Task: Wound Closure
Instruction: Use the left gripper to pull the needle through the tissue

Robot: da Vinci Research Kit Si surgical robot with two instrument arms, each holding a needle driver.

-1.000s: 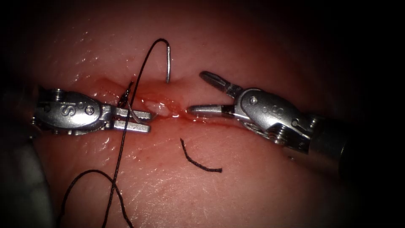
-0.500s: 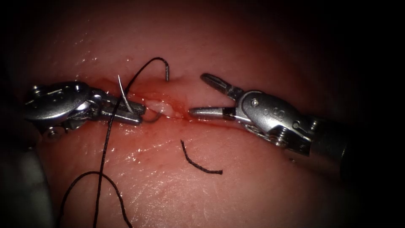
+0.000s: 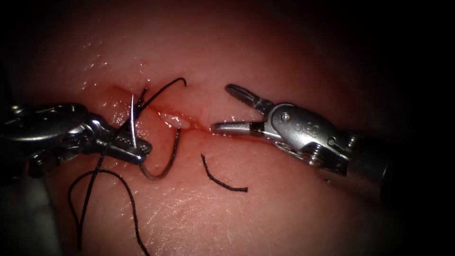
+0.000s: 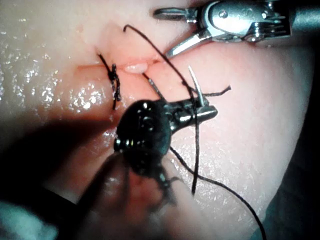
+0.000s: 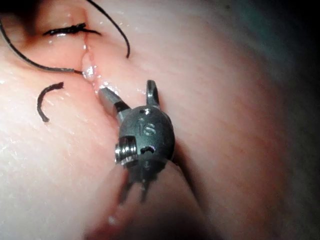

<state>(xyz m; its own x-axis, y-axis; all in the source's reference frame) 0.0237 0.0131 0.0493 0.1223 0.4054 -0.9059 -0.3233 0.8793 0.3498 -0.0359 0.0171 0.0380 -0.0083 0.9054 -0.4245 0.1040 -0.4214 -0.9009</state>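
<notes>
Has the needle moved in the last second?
Yes. The needle, held in the left tool near its tip, was drawn tail last into the tissue above the cut and is now coming out through the cut, beside the cut thread end.

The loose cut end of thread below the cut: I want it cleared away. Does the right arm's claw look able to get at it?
Probably yes. The cut end of thread lies loose on the tissue, just below the right claw, whose jaws are open and empty. The left claw, holding the needle, stays off to the left.
</notes>
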